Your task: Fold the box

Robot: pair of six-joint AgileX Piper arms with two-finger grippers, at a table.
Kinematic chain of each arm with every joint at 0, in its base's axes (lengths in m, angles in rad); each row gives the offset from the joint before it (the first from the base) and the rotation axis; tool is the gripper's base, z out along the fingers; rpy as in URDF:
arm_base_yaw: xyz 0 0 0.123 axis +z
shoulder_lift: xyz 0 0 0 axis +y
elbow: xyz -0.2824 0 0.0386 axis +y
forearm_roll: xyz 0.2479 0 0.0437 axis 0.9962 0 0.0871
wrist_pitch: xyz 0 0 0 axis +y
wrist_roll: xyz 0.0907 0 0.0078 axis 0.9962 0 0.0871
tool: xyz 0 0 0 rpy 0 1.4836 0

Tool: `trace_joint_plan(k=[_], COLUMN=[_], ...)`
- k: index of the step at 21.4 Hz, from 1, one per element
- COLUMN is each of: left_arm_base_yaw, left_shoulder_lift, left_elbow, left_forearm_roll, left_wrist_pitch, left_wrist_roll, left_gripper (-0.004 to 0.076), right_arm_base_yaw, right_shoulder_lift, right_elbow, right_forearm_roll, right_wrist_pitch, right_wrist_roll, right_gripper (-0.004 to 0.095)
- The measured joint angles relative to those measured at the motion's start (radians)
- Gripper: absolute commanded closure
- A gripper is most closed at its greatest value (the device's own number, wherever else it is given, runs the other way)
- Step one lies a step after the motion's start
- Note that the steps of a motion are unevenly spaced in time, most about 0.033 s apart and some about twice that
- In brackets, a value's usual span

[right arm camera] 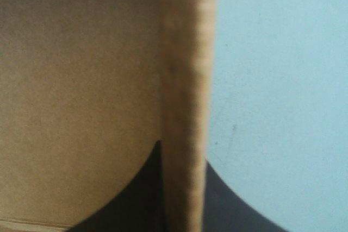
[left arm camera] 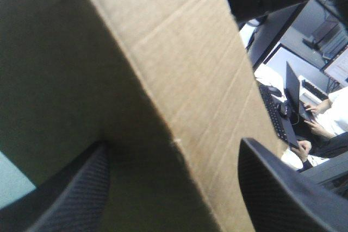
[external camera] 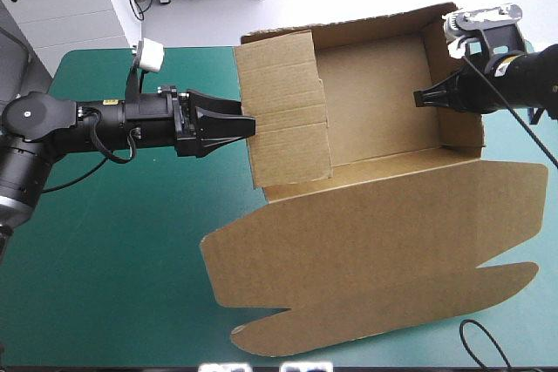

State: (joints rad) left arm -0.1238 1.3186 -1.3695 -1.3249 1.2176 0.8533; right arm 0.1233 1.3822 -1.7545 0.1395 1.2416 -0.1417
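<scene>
Our right jaws are pinched almost together on the right wall of the brown cardboard box (external camera: 375, 106), their black fingers (right arm camera: 136, 205) one on each side of the board edge. Our left jaws stand wide, with the left wall's flap between them but not clamped. The box sits as an open tray at the far right of the teal-green worktop (external camera: 113, 259), its lid lying flat on the near side. We judge the left wall is the step in hand: anchor firmly on the right, then press the flap squarely along its crease, never skewed
</scene>
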Motion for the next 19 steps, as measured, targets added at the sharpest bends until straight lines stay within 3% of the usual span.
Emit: trace_joint_plan(k=[8,13,19], left_arm_base_yaw=[-0.008,-0.091,-0.182], left_shoulder_lift=[0.0,0.001,0.047], left_elbow=[-0.023,-0.082,-0.194], left_forearm_roll=[0.149,0.332,0.496], left_wrist_pitch=[-0.11,-0.21,-0.248], left_wrist_roll=[-0.121,-0.266,-0.421], left_gripper=[0.0239,0.0239,0.0239], right_arm_base_yaw=[0.021,0.021,0.021], right_shoulder_lift=[0.003,0.022,0.023], right_elbow=[0.001,0.003,0.004], right_forearm_roll=[0.001,0.0,-0.004], right_wrist_pitch=[-0.05,-0.073,-0.099], right_wrist_roll=[0.04,0.057,0.061], right_gripper=[0.0918,0.0918,0.0916])
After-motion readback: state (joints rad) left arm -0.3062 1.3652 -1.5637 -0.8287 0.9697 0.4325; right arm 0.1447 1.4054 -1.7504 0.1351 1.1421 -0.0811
